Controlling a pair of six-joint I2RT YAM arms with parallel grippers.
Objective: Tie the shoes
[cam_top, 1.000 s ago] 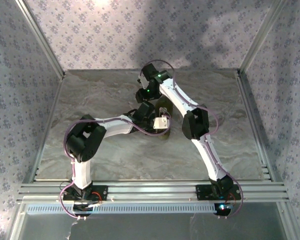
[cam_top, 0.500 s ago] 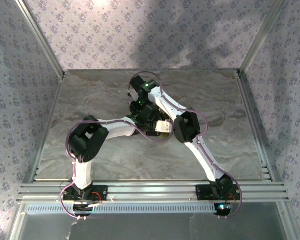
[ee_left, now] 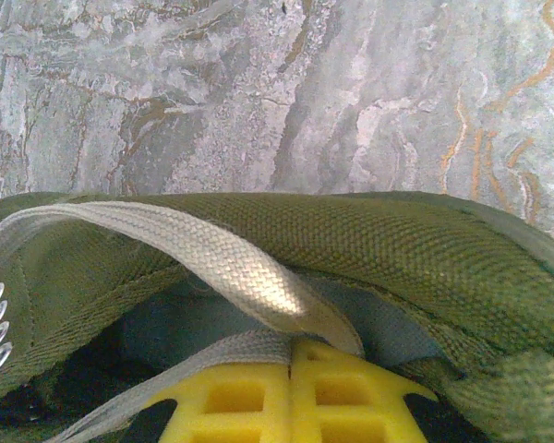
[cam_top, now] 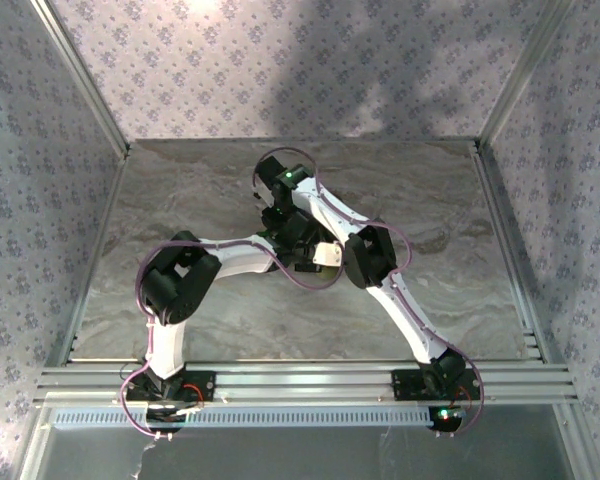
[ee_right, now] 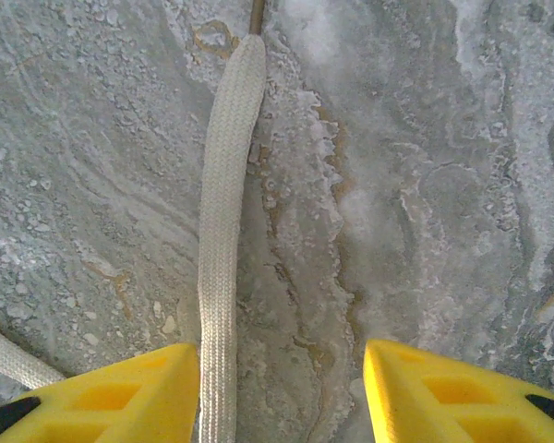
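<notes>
In the left wrist view the olive-green shoe (ee_left: 415, 249) lies across the frame, its dark opening toward me. My left gripper (ee_left: 291, 355) is shut on a cream lace (ee_left: 231, 268) that loops over the shoe's edge into the yellow fingertips (ee_left: 351, 392). In the right wrist view my right gripper (ee_right: 282, 392) stands open just above the marble table; another stretch of lace (ee_right: 223, 231) lies flat between its fingers, close beside the left yellow finger (ee_right: 111, 397). From above, both grippers (cam_top: 292, 232) meet at mid-table and the arms cover the shoe.
The marble table (cam_top: 180, 190) is walled by patterned panels and metal rails (cam_top: 300, 380) along the near edge. A second bit of lace (ee_right: 14, 360) lies at the lower left of the right wrist view.
The right arm has moved slightly left and nearer, bringing its gripper down beside the left gripper at mid-table. The left arm has barely shifted.
</notes>
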